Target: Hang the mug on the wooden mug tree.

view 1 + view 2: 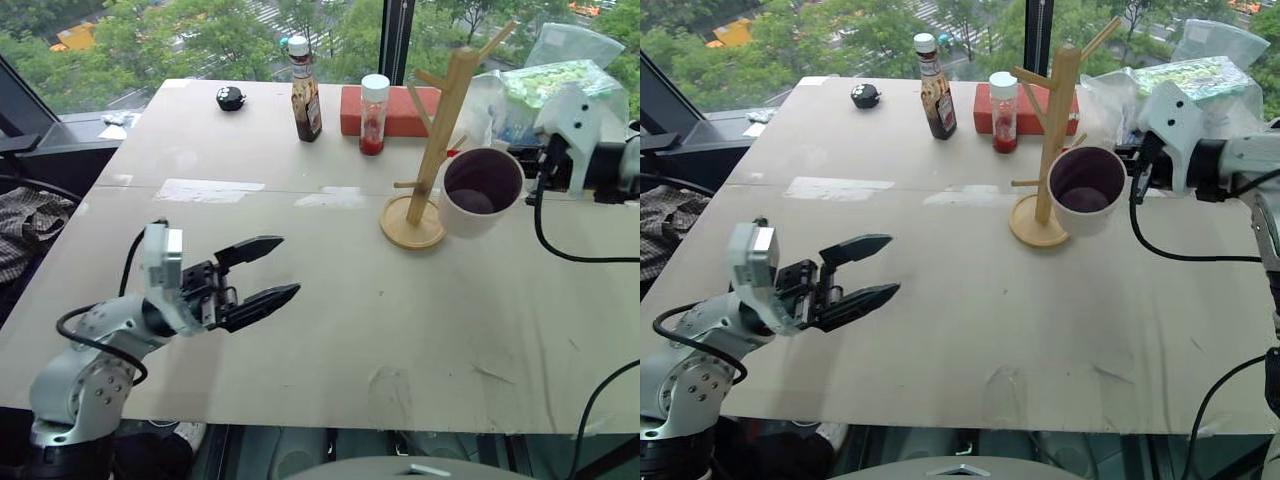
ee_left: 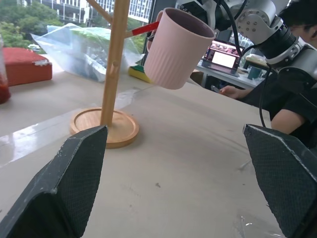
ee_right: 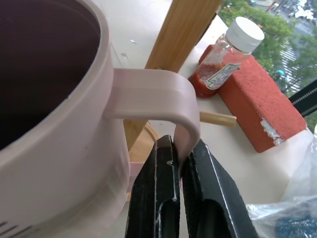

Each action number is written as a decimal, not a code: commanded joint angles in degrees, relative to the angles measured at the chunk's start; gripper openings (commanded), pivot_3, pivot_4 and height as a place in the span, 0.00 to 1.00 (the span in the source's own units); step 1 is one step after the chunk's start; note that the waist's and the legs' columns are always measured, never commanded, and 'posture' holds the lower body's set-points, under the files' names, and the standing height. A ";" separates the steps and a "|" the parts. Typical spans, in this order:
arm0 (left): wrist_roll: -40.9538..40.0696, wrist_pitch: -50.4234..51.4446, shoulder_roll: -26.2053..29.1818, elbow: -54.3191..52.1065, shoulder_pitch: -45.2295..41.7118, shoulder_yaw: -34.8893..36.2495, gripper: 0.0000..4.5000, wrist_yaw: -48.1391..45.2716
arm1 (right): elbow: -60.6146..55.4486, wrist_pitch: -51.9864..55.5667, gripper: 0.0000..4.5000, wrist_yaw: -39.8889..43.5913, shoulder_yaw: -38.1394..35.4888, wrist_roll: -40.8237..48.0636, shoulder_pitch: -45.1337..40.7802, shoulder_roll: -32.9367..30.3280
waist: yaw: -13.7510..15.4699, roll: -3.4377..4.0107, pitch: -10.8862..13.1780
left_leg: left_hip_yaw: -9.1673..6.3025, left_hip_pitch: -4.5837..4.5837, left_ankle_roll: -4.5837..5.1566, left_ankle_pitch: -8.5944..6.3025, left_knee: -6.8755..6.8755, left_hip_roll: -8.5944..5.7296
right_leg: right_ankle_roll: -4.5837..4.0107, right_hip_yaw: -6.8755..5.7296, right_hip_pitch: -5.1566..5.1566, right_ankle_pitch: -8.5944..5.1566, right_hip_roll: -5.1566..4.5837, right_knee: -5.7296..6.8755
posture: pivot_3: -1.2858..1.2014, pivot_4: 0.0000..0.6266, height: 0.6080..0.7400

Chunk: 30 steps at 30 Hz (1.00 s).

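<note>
The mug (image 1: pixel 481 192) hangs in the air just beside the wooden mug tree (image 1: pixel 438 150), on the tree's right side, clear of the surface (image 1: pixel 330 300) and tipped so that its dark inside faces the head camera. Its long axis lies tilted rather than upright, rim leaning out and toward the robot. The handle sits on the far side of the body, toward the pole, and the right claw (image 3: pixel 181 163) is clamped on the handle's lower stretch, the two black fingers pinched together with the loop between them. Seen along that claw, the pole stands directly behind the open loop, and a short lower peg (image 3: pixel 218 118) pokes out just past the handle.

That is the relation the hang turns on: the loop must be threaded over a peg, and the pegs slope upward from the pole, so the handle's opening has to face a peg tip and then slide down along it. By my reading the mug is near the lower pegs in height yet not on any of them, and the handle probably just needs threading onto the lower peg beside it.

The left claw (image 1: pixel 250 275) hovers low over the near left of the surface, fingers apart and empty, well apart from the tree; the right arm is plainly the nearer one.
</note>
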 commanded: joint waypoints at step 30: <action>7.09 -1.78 2.66 2.95 1.31 -4.42 1.00 -0.68 | -21.86 7.54 0.68 -0.93 -39.74 11.80 41.84 2.99 | 0.47 0.02 -0.08 | -0.59 -0.41 0.02 -0.01 0.07 -0.04 | 0.01 -0.70 0.06 0.02 -0.06 -0.13 | 0.52 0.24 1.00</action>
